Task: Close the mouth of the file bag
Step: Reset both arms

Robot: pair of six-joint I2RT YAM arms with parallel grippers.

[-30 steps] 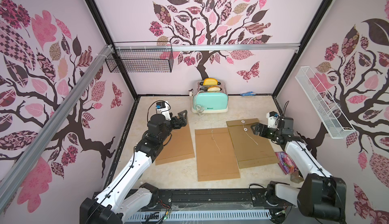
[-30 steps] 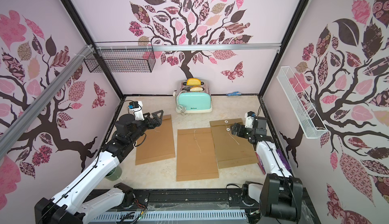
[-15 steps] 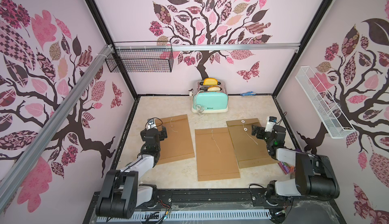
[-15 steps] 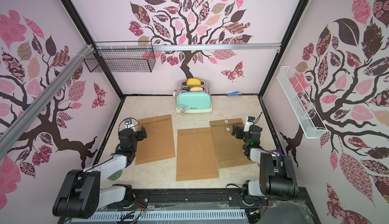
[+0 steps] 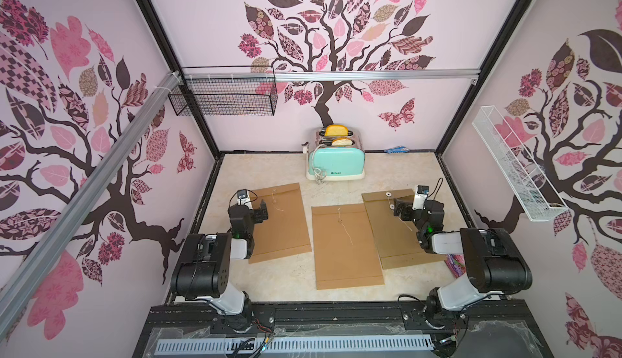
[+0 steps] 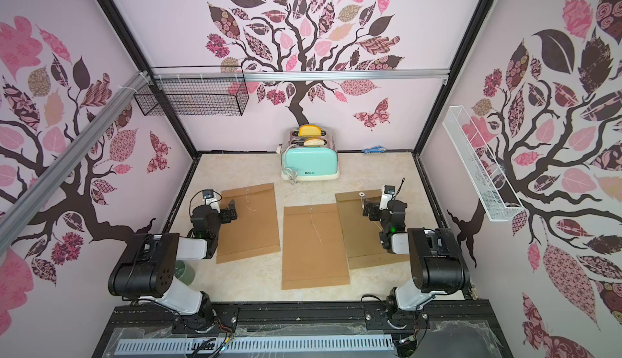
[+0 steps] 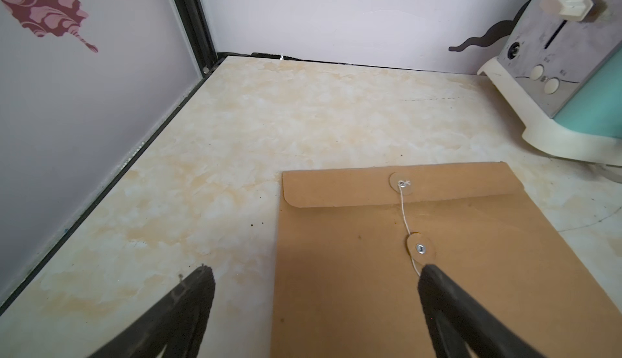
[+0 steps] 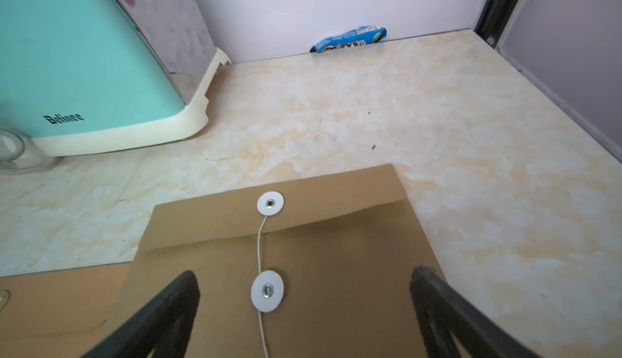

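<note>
Three file bags point(image 5: 330, 255); one toaster point(image 5: 338, 162); left end effector point(image 7: 314, 272), right end effector point(image 8: 304, 274) both spread, empty.

This is a robot-lab test booth dressed as a home kitchen corner. Its panel walls carry a pink tree mural point(image 5: 323, 36) and sit in black frame posts point(image 5: 158, 33) with an aluminium rail point(image 5: 370, 75). A mint toaster point(image 5: 336, 157) stands on the marble-look tabletop point(image 5: 262, 167), a black wire basket point(image 5: 222, 97) hangs on the back wall, and a slotted cable duct point(image 5: 292, 344) runs along the front.

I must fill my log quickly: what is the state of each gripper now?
Left gripper: open, holding nothing.
Right gripper: open, holding nothing.
</note>
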